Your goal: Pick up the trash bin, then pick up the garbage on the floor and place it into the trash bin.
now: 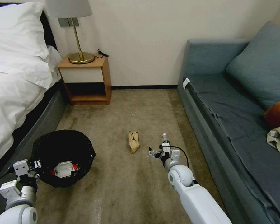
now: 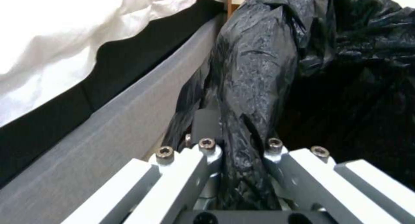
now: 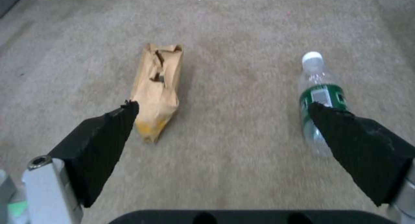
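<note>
Head view: left gripper [image 1: 37, 164] clamps trash bin [image 1: 63, 161] rim, right gripper [image 3: 220, 120] wide btwn paper bag [image 3: 156, 91] & bottle [image 3: 320, 97]; nxt needs centring on one.

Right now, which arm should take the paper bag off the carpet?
Right. The right gripper is open and low over the carpet beside the paper bag, with the bottle near it too. The left gripper is shut on the trash bin rim, so it's probably tied up.

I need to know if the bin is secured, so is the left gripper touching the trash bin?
Touching. The left wrist view shows the left gripper closed on the bag-covered rim of the trash bin, black plastic pinched between its fingers.
</note>
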`<state>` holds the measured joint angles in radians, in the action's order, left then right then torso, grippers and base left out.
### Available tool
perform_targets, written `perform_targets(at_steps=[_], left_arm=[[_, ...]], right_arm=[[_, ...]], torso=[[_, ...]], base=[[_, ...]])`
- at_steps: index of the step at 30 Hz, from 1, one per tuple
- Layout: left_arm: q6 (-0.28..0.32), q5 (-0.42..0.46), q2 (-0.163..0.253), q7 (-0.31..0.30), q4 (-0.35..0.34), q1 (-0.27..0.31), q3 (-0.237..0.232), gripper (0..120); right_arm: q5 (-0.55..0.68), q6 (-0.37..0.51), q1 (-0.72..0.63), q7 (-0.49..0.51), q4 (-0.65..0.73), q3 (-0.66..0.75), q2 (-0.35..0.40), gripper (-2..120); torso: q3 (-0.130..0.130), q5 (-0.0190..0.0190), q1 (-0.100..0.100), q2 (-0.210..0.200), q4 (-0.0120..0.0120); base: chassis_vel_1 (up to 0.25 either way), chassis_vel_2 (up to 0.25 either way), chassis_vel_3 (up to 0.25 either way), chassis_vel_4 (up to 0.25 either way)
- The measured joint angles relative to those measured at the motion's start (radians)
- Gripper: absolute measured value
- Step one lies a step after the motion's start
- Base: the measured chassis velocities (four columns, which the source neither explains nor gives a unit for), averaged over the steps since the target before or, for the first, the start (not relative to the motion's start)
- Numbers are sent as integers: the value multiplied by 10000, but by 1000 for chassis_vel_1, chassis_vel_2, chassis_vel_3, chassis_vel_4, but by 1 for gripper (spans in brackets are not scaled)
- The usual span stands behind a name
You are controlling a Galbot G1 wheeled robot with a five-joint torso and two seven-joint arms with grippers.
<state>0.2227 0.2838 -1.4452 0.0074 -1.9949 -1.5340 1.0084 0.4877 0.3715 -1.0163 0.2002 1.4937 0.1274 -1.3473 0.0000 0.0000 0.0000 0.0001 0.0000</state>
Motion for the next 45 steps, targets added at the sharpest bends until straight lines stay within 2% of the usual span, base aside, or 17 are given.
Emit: perform_targets(at_steps=[45], left_arm=[[-52, -85, 25, 71, 516, 253, -127, 4]], right_arm=[[-75, -58, -2, -39, -437, -165, -42, 100]], torso=[[0, 0, 0, 0, 0]], base=[[-94, 96, 94, -93]])
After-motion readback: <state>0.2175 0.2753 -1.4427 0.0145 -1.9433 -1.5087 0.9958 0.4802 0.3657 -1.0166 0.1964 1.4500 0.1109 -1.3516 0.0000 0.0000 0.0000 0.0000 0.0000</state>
